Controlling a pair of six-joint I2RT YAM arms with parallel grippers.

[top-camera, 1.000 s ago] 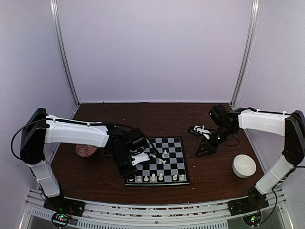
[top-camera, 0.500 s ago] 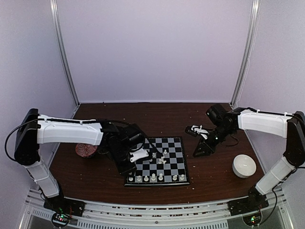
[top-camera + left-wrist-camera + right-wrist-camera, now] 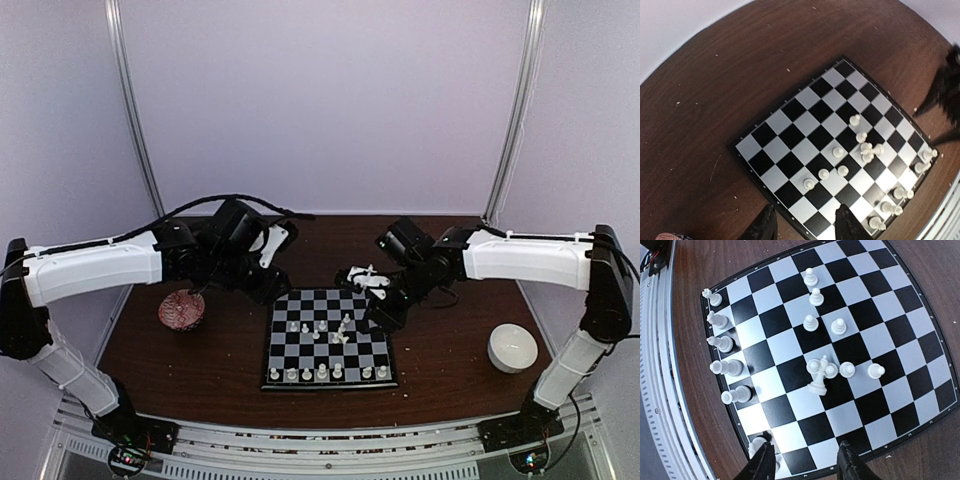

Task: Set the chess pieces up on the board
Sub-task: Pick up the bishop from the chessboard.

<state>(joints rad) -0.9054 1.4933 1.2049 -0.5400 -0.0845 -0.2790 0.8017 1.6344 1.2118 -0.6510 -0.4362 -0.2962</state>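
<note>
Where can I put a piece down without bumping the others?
The board is bare in its far rows, beyond the middle cluster of chess pieces. The table is bare between the board and the white bowl. Crowded: the board's centre and the near-edge row.

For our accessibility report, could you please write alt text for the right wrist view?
A small black-and-white checkered chessboard lies on a dark brown wooden table, with tiny white plastic chess pieces in a row along its left edge and clustered loosely mid-board. The two dark fingers of the right gripper frame the bottom edge, apart and empty.
</note>
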